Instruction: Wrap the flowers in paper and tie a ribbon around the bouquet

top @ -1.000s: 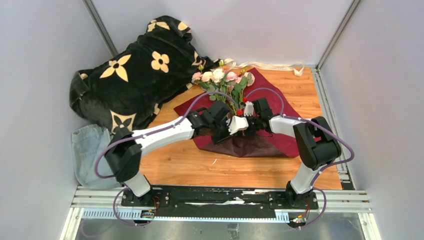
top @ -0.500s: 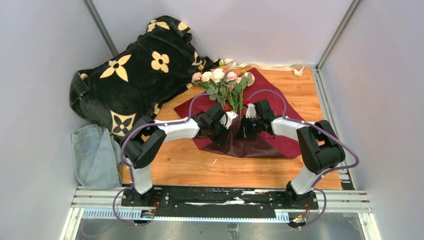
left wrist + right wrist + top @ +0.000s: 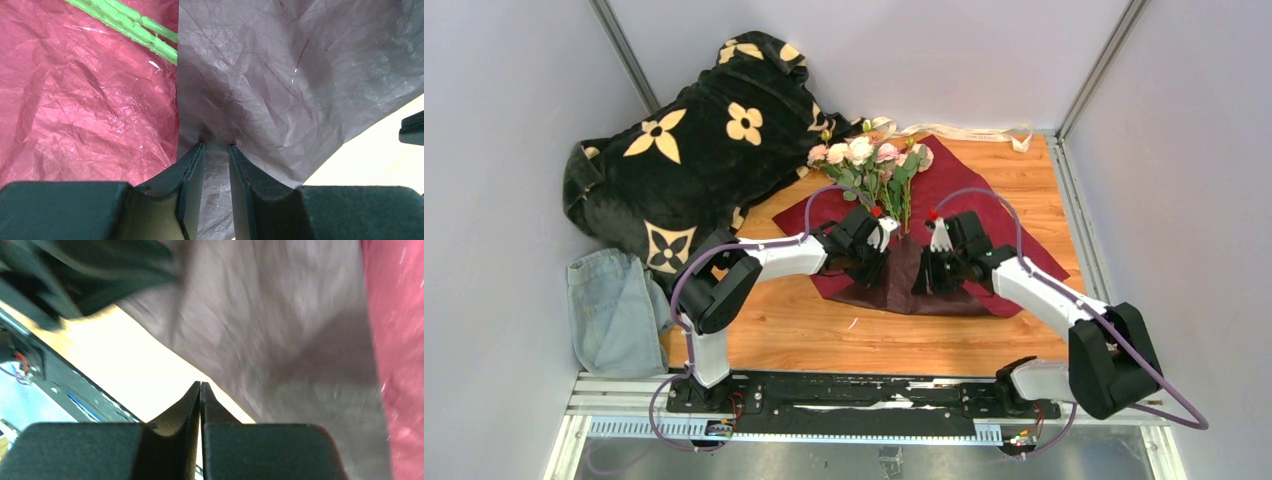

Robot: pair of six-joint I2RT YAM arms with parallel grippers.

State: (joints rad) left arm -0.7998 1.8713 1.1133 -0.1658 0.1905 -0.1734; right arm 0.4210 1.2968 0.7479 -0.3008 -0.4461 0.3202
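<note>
The flowers (image 3: 864,155), pink and cream roses, lie on the maroon paper (image 3: 1014,250) with their heads toward the back. A darker flap (image 3: 904,290) of the paper is folded over the lower stems (image 3: 135,27). My left gripper (image 3: 876,265) (image 3: 216,146) stands on this flap (image 3: 280,75), jaws a little apart, tips pressing into the crinkled sheet. My right gripper (image 3: 929,280) (image 3: 200,384) is shut on nothing, just right of the left one, above the flap's near edge. The cream ribbon (image 3: 964,131) lies along the back wall behind the flowers.
A black blanket (image 3: 694,150) with cream flower prints is heaped at the back left. Blue denim cloth (image 3: 609,310) lies at the near left. The arms' black base rail (image 3: 864,395) runs along the near edge. Grey walls enclose the wooden table (image 3: 804,330).
The right gripper has drawn away from the left one, rightward and nearer, its elbow swinging out right. The left gripper moved down onto the flap, which now covers the stems.
</note>
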